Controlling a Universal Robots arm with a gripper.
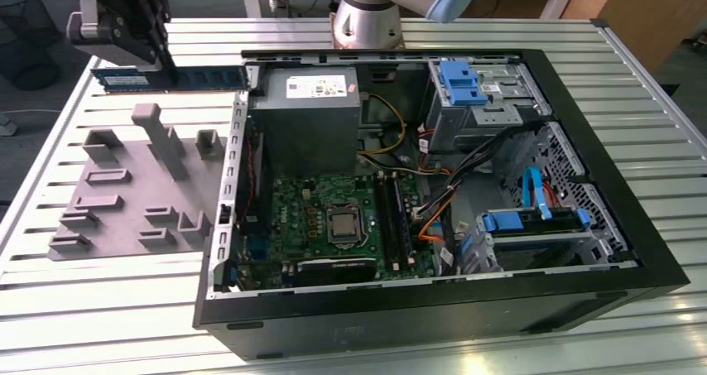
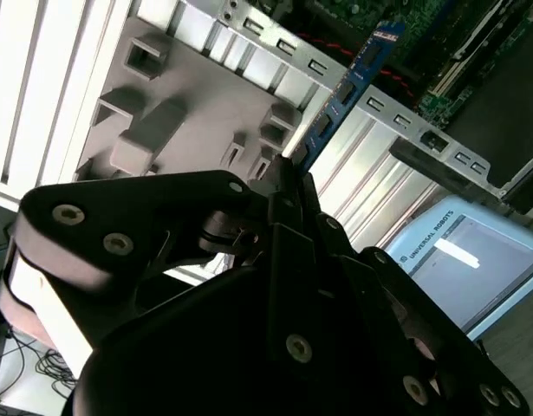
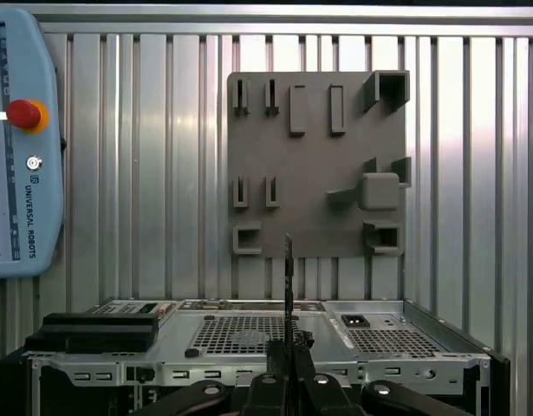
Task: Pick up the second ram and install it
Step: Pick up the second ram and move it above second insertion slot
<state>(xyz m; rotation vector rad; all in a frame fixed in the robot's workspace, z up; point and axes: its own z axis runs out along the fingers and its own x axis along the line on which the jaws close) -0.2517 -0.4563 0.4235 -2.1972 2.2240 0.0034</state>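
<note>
The second ram (image 1: 210, 77) is a long blue stick, held on edge in the air at the exterior view's upper left, above the far end of the grey fixture plate (image 1: 132, 185). My gripper (image 1: 161, 67) is shut on it near its middle. In the second wrist view the ram (image 2: 348, 87) sticks out past the black fingers (image 2: 292, 195) toward the case. In the first wrist view it shows edge-on as a thin dark line (image 3: 289, 277) rising from my gripper (image 3: 289, 351). The ram is apart from the open computer case (image 1: 618, 288) and its green motherboard (image 1: 298, 209).
The grey plate carries several raised blocks and slots (image 3: 309, 165). Inside the case are a power supply (image 1: 310, 110), light-blue drive brackets (image 1: 462, 81), cables, and dark memory slots (image 1: 396, 218). A teach pendant (image 3: 19, 147) lies on the ribbed metal table (image 1: 99, 300).
</note>
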